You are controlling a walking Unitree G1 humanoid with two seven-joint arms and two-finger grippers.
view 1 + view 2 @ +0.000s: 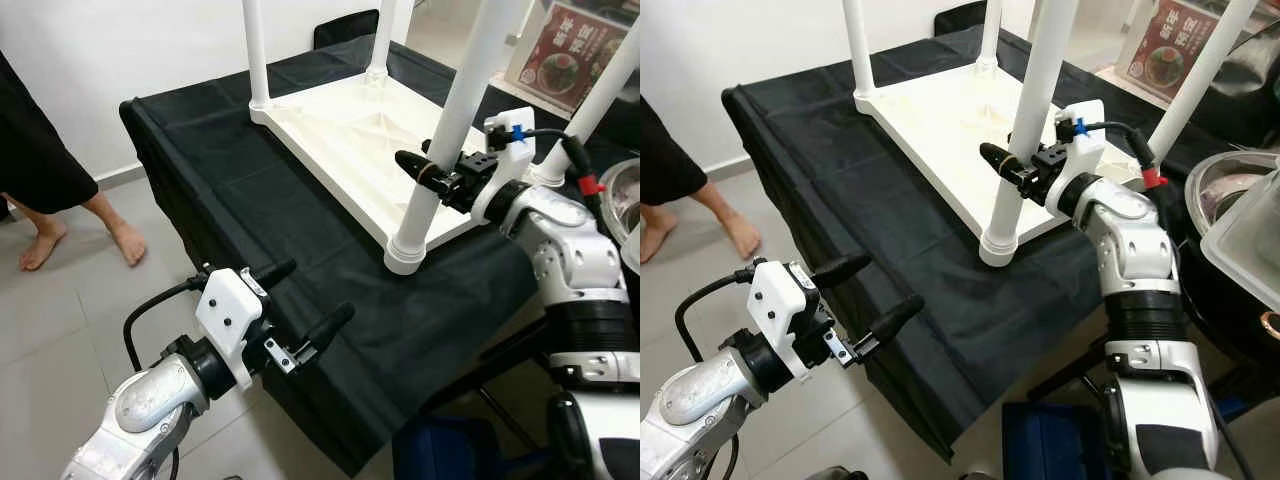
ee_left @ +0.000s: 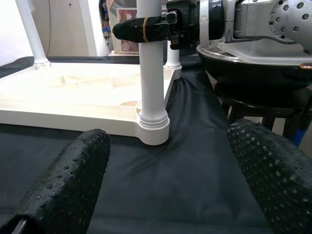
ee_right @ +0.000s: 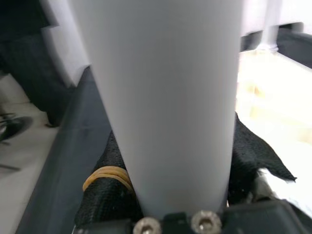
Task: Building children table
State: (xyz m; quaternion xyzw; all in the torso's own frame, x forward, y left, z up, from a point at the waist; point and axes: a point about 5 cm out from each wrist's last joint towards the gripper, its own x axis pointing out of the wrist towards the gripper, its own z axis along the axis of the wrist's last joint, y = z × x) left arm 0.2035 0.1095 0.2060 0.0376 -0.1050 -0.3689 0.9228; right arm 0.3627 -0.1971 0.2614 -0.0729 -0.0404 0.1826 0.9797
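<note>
Left eye view: table leg [image 1: 455, 120] upright, slightly tilted.

A plain white wall [image 1: 120, 60] is seen at the back, met by a pale grey tiled floor [image 1: 60, 330]. A work surface is draped in black cloth [image 1: 260, 210] (creased, hanging over the near edge). A red printed poster [image 1: 575, 50] is propped beyond it.

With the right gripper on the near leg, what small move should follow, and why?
Probably a short twist or downward press on the near leg. The right gripper is shut around it, and the leg stands upright in the corner socket of the upturned white tabletop. The left gripper hovers open off the table edge.
</note>
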